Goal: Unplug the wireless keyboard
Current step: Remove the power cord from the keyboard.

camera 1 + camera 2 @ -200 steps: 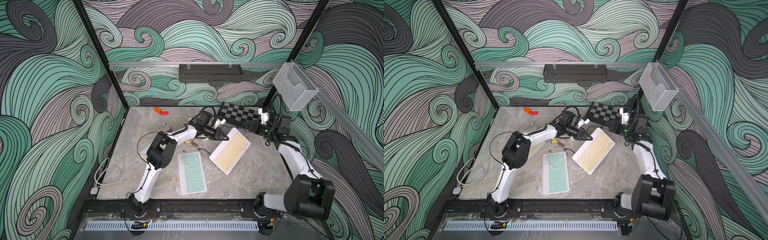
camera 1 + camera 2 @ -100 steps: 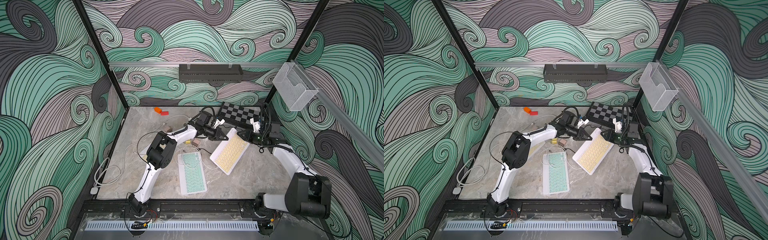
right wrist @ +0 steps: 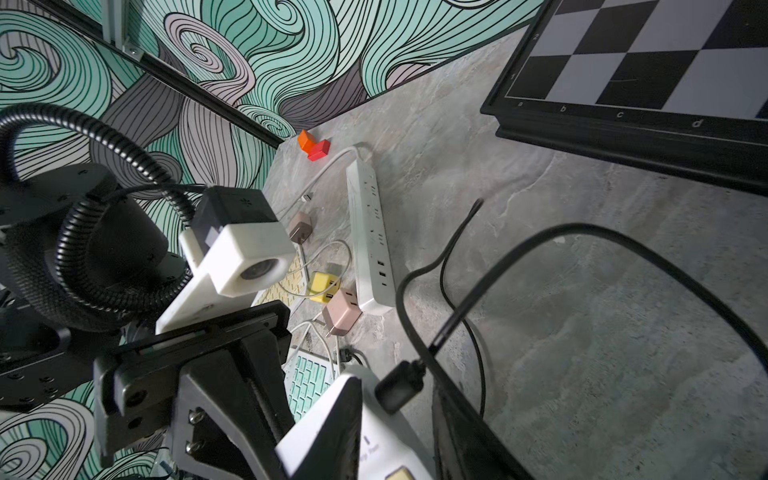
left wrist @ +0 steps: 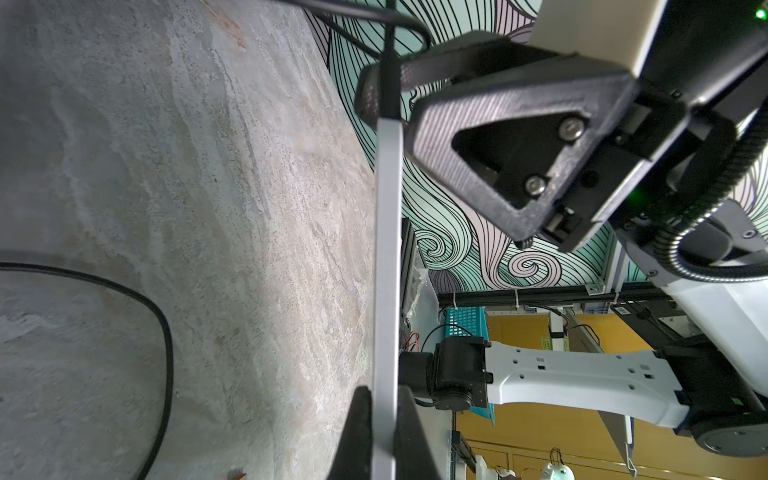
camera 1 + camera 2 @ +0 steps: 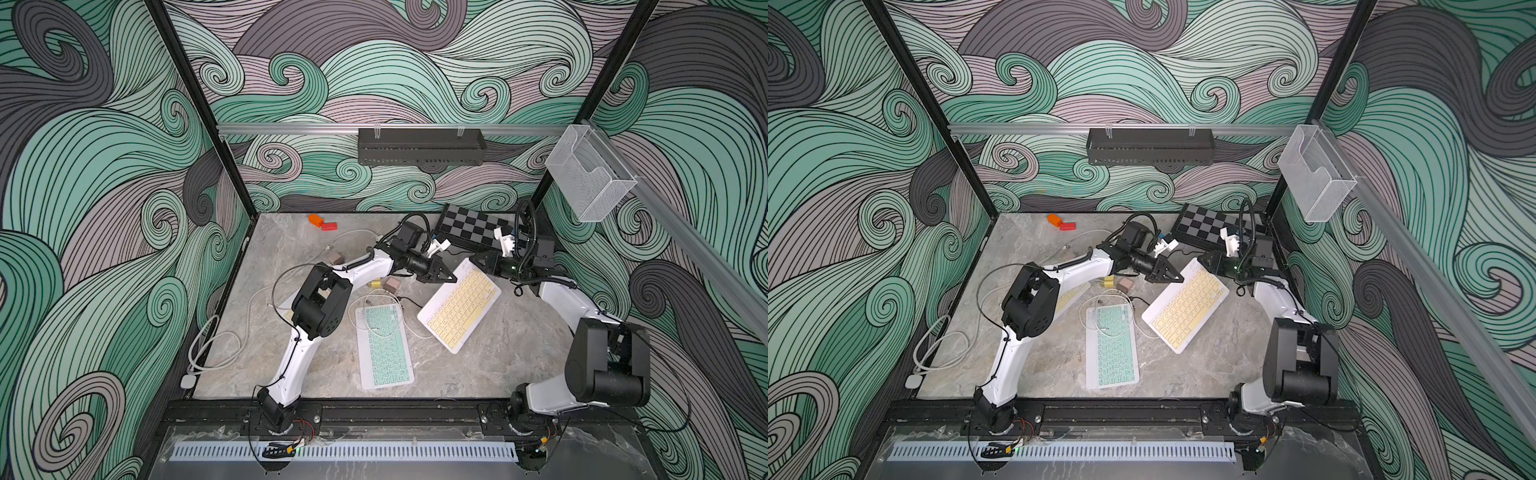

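A black plug (image 3: 400,385) meets the edge of the white keyboard (image 3: 332,430), a power strip (image 3: 370,232) beyond.

My left wrist view gives the yellow keyboard (image 4: 388,249) edge-on, its keys hidden, and my left gripper (image 4: 384,419) is cropped by the frame. My right gripper (image 4: 390,104) straddles the black plug (image 3: 401,384). Whether I press it, or whether it sits in its port, I cannot tell. In both top views my left arm (image 5: 374,266) hides the power strip (image 3: 370,232), at ten o'clock from that keyboard.
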{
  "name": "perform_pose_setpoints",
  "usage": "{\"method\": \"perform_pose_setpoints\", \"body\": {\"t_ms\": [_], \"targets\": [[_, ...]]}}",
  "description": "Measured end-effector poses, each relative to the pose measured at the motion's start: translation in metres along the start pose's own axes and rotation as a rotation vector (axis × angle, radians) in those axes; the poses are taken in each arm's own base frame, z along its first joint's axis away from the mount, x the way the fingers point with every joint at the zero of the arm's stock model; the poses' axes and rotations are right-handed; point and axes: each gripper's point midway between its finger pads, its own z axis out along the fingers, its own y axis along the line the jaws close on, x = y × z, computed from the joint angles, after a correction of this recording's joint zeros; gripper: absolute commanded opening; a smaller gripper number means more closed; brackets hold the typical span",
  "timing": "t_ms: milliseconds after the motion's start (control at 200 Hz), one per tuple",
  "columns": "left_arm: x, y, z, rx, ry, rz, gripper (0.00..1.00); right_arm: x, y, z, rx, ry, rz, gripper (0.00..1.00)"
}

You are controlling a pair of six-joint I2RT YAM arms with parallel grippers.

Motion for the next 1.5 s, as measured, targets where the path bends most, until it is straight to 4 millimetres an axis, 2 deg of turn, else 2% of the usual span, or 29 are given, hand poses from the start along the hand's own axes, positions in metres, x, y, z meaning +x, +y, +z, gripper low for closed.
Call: {"method": "perform_pose_setpoints", "body": {"t_ms": [285,465,650,745,911,1046,1176,1496], "targets": [[-0.001,-0.001,-0.004,0.007,0.001,-0.002,0.0,-0.004,0.006,0.002,-0.072,-0.005,0.014,0.1],[-0.003,-0.002,-0.007,0.016,-0.006,0.004,0.0,-0.008,0.012,0.0,-0.116,-0.015,0.022,0.05],[0.003,-0.011,-0.005,0.069,0.023,0.02,0.0,-0.02,0.031,-0.005,-0.219,-0.041,0.01,0.16],[0.006,-0.014,-0.005,0.084,0.032,0.021,0.0,-0.023,0.034,-0.007,-0.237,-0.048,0.006,0.17],[0.002,-0.018,-0.005,0.103,0.021,0.015,0.0,-0.024,0.033,-0.011,-0.232,-0.058,0.013,0.17],[-0.003,-0.019,-0.008,0.118,0.0,0.0,0.0,-0.026,0.034,-0.024,-0.213,-0.09,0.005,0.18],[-0.009,-0.019,-0.013,0.127,-0.019,-0.008,0.0,-0.028,0.033,-0.035,-0.198,-0.118,0.003,0.25],[-0.013,-0.036,-0.025,0.157,-0.023,0.018,0.0,-0.022,0.026,-0.035,-0.189,-0.102,0.031,0.34]]}}
